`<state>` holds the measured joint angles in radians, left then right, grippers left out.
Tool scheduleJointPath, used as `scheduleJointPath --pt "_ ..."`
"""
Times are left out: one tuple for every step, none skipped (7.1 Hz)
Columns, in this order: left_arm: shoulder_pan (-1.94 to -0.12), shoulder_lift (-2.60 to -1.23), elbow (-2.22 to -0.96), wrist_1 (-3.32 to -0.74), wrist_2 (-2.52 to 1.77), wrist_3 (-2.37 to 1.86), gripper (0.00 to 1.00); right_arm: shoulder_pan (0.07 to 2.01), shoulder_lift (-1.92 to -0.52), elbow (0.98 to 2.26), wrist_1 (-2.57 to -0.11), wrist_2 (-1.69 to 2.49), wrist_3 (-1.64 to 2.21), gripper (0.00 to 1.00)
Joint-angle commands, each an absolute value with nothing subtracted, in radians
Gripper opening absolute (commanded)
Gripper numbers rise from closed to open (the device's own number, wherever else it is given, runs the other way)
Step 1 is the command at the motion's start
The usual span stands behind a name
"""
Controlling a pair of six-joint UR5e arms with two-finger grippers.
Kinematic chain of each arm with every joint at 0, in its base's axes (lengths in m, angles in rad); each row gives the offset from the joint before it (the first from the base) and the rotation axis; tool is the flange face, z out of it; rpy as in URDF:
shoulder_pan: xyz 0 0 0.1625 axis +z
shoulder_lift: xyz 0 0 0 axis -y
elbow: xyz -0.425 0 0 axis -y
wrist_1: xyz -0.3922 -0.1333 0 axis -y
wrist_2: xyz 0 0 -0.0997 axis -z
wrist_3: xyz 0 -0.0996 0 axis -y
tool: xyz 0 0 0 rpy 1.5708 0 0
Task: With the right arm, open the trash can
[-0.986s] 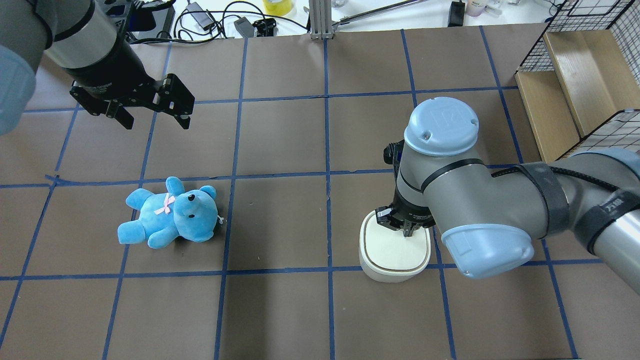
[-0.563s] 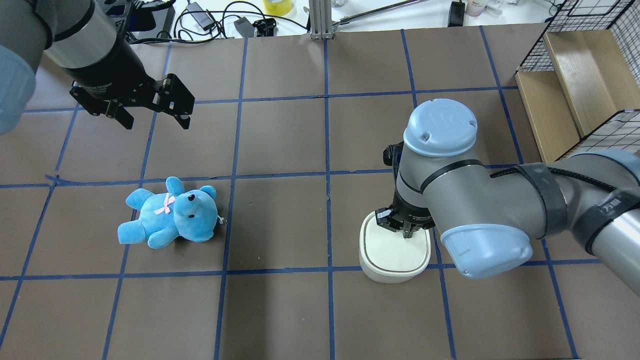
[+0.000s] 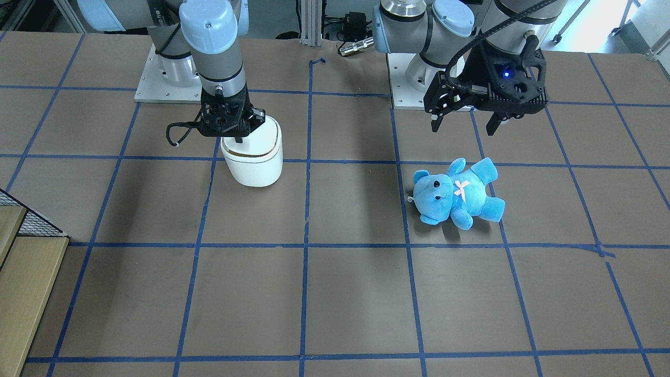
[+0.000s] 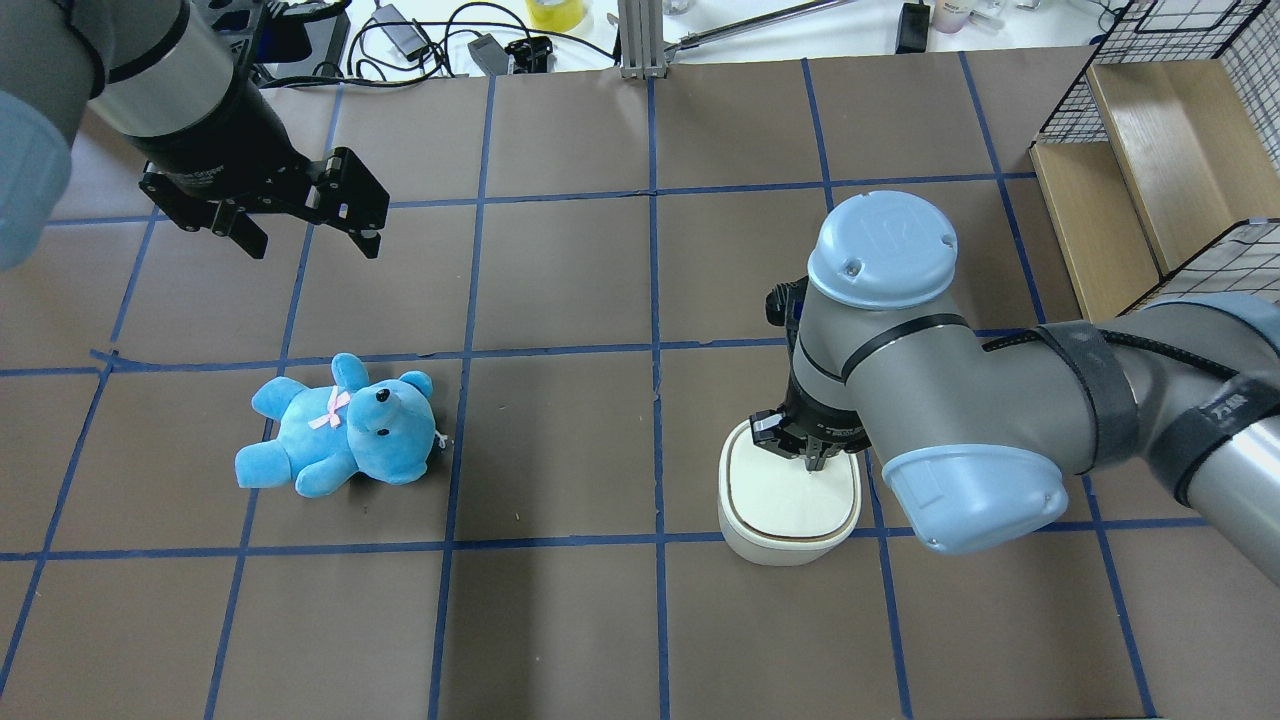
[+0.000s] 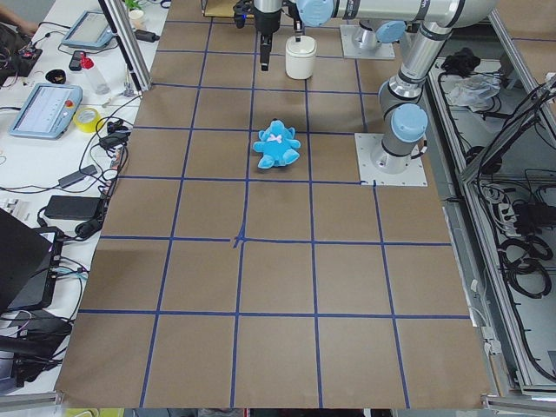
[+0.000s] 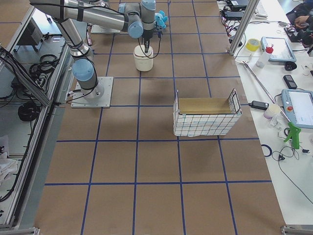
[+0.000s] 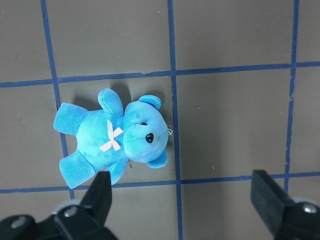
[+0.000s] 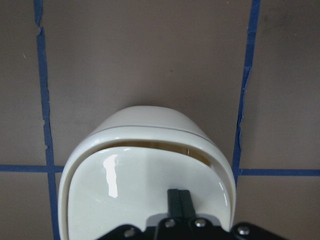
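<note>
The white trash can [image 4: 790, 520] stands on the brown table at the right; it also shows in the front view [image 3: 254, 167]. My right gripper [image 4: 815, 462] is shut and points straight down, its fingertips [image 8: 178, 195] together on the flat lid near one edge. In the right wrist view the trash can [image 8: 145, 135] shows a thin beige gap under the lid's far edge. My left gripper [image 4: 312, 245] is open and empty, hanging in the air above and beyond the teddy, far from the can.
A blue teddy bear [image 4: 340, 425] lies on the table's left half, directly under the left wrist camera [image 7: 112, 137]. A wire basket with wooden boards [image 4: 1150, 170] stands at the back right. Cables and small devices [image 4: 420, 40] lie along the far edge.
The right arm's wrist has shifted very slightly, with its shut fingertips staying on the lid. The left arm and the teddy have not moved.
</note>
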<state>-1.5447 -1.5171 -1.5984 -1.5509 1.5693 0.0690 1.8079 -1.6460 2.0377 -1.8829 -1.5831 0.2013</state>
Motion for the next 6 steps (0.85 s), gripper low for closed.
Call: scheduleJointPath --pt "-1.545 -1.517 -1.598 -1.551 1.569 0.069 1.0 1.801 -1.645 1.834 -1.652 -1.586 0.195 0.0" --pt "-1.545 -1.517 -1.598 -1.551 1.569 0.069 1.0 1.787 -1.64 1.704 -1.552 -1.598 0.195 0.08" --pt "-1.545 -1.517 -1.598 -1.551 1.569 0.069 1.0 1.764 -1.632 1.627 -1.531 -1.609 0.193 0.68" --pt "-1.545 -1.517 -1.598 -1.551 1.569 0.069 1.0 1.699 -1.631 1.591 -1.531 -1.602 0.167 1.0" --pt "-1.545 -1.517 -1.598 -1.551 1.571 0.069 1.0 1.61 -1.631 1.55 -1.52 -1.595 0.059 1.0" --pt "-1.545 -1.517 -1.598 -1.551 1.571 0.069 1.0 1.564 -1.632 1.516 -1.523 -1.6 -0.009 1.0"
